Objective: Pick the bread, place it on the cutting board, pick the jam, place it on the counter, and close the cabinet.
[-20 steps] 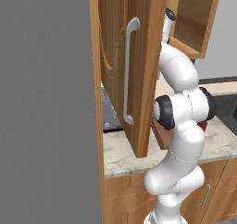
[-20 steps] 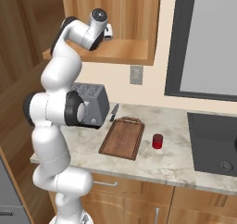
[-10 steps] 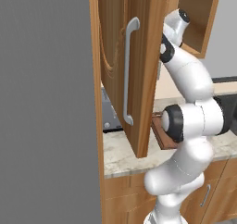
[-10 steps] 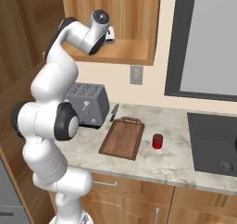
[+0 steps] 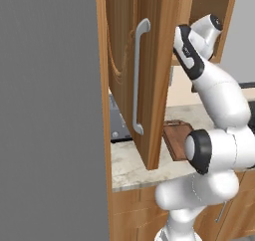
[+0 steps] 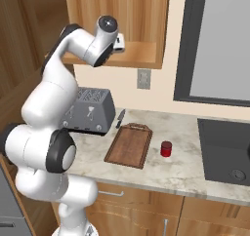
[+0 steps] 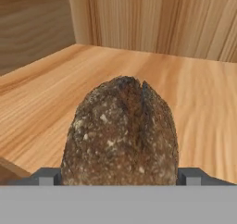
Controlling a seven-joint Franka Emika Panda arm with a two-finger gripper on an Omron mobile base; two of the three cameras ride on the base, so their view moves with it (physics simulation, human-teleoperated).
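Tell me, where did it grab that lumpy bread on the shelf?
Across its rounded flanks, coming straight in from the cabinet's open front. The bread is held between the tool's tips, one to each side, and is coming out of the cabinet.

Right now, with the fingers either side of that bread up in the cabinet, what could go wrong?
The fingers stand open around the bread, which sits on the cabinet shelf; closing off-centre on the rounded crust might squirt it deeper inside. The open cabinet door hangs close to the arm, so pulling out could clip it. The jam stands beside the cutting board, so a careless placing could topple it.
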